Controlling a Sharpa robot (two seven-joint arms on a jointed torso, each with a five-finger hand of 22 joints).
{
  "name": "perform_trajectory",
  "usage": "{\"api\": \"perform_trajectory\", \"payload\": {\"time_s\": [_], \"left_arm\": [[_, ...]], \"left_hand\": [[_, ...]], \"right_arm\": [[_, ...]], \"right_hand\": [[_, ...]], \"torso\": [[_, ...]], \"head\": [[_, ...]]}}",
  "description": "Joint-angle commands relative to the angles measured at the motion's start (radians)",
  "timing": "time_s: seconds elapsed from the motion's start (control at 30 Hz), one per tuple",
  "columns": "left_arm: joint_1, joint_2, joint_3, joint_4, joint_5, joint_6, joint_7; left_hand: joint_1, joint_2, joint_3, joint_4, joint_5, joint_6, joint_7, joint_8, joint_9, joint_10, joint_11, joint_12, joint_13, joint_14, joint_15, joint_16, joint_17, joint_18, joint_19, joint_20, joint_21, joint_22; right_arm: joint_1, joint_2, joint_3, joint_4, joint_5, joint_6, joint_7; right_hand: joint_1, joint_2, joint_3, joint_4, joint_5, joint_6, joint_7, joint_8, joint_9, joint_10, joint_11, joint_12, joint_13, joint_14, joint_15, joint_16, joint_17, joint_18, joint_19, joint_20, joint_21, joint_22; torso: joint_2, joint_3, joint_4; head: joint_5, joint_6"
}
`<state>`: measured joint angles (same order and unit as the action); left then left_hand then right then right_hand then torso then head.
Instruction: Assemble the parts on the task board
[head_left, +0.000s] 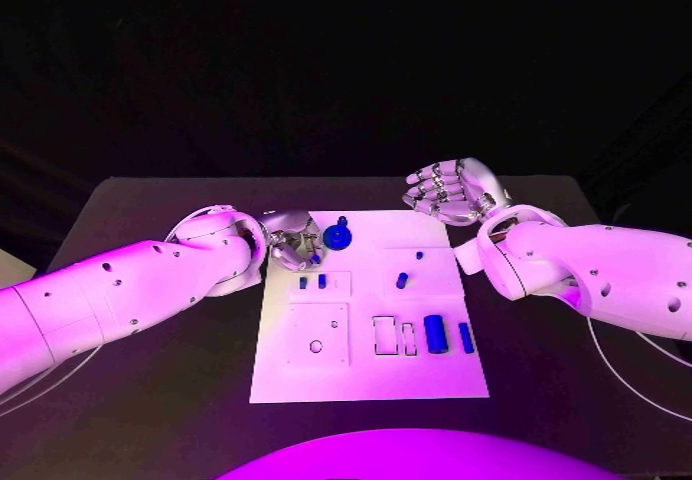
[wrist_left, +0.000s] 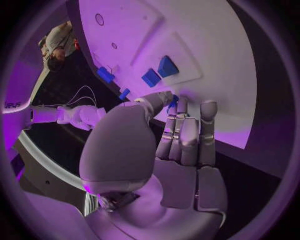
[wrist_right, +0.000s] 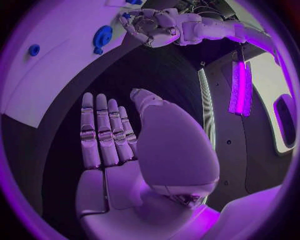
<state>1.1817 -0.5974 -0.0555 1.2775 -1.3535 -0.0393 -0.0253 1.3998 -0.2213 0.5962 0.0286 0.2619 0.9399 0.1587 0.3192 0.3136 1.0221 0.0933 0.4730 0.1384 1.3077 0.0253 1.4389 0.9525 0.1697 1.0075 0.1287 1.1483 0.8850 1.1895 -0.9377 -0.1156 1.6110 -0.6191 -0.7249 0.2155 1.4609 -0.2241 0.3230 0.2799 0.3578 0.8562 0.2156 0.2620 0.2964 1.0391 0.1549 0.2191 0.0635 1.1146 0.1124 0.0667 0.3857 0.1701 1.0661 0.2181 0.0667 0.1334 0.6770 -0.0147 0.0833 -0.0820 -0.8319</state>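
The white task board (head_left: 368, 372) lies in the middle of the table. My left hand (head_left: 293, 240) hovers at the board's far left corner and pinches a small blue part (wrist_left: 173, 100) between thumb and fingertip. Beside it on the board sits a round blue part (head_left: 338, 236), which the right wrist view also shows (wrist_right: 102, 36). Small blue pieces (head_left: 323, 282) stand in a recess just below the left hand, and another (head_left: 402, 282) sits mid-board. Two blue cylinders (head_left: 434, 331) lie near the right edge. My right hand (head_left: 451, 190) hangs above the board's far right corner, fingers apart, holding nothing.
The board has several empty rectangular recesses (head_left: 384, 335) and a square plate with a hole (head_left: 316, 346). Black table (head_left: 144, 400) surrounds the board on all sides. My left hand (wrist_right: 150, 27) appears across the board in the right wrist view.
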Motion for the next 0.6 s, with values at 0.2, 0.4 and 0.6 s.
{"api": "perform_trajectory", "payload": {"time_s": [0.2, 0.4, 0.6], "left_arm": [[-0.001, 0.0, 0.0, 0.002, 0.012, -0.018, 0.006], [-0.002, -0.003, 0.0, 0.003, 0.012, -0.02, 0.002], [-0.003, -0.005, 0.0, 0.004, 0.012, -0.014, -0.007]], "left_hand": [[-0.021, -0.008, 0.002, 0.003, 0.003, -0.021, 0.001, -0.02, -0.004, -0.009, 0.004, -0.016, -0.001, -0.016, 0.005, -0.009, -0.017, 0.0, -0.018, 0.003, -0.014, -0.014], [-0.024, -0.012, 0.002, 0.003, 0.003, -0.034, 0.002, -0.032, -0.006, -0.014, 0.005, -0.022, 0.0, -0.021, 0.006, -0.01, -0.024, 0.001, -0.022, 0.003, -0.019, -0.02], [-0.029, -0.018, 0.003, 0.002, 0.003, -0.074, 0.0, -0.061, -0.015, -0.02, 0.005, -0.03, 0.004, -0.029, 0.007, -0.011, -0.033, 0.003, -0.03, 0.004, -0.029, -0.032]], "right_arm": [[-0.001, 0.002, 0.0, 0.0, -0.008, 0.011, 0.01], [-0.001, 0.002, 0.0, 0.0, -0.008, 0.011, 0.009], [-0.002, 0.001, 0.0, 0.0, -0.009, 0.013, 0.003]], "right_hand": [[-0.008, -0.01, 0.007, -0.002, -0.003, 0.007, -0.001, -0.006, -0.002, 0.007, 0.002, -0.007, -0.001, -0.008, 0.003, -0.001, -0.004, 0.013, 0.002, 0.005, 0.001, -0.003], [-0.009, -0.012, 0.007, -0.002, -0.004, 0.006, 0.0, -0.009, -0.003, 0.006, 0.003, -0.01, -0.001, -0.012, 0.004, -0.002, -0.006, 0.013, 0.0, 0.005, 0.0, -0.006], [-0.011, -0.017, 0.005, -0.005, -0.009, 0.003, 0.007, -0.017, -0.007, -0.019, 0.012, -0.031, -0.002, -0.027, 0.011, -0.003, -0.018, 0.012, -0.01, 0.011, -0.001, -0.017]], "torso": [[0.001, -0.0009, 0.0002], [0.001, -0.0004, -0.0003], [0.001, 0.0001, -0.0006]], "head": [[0.002, 0.001], [0.002, 0.002], [0.003, 0.003]]}}
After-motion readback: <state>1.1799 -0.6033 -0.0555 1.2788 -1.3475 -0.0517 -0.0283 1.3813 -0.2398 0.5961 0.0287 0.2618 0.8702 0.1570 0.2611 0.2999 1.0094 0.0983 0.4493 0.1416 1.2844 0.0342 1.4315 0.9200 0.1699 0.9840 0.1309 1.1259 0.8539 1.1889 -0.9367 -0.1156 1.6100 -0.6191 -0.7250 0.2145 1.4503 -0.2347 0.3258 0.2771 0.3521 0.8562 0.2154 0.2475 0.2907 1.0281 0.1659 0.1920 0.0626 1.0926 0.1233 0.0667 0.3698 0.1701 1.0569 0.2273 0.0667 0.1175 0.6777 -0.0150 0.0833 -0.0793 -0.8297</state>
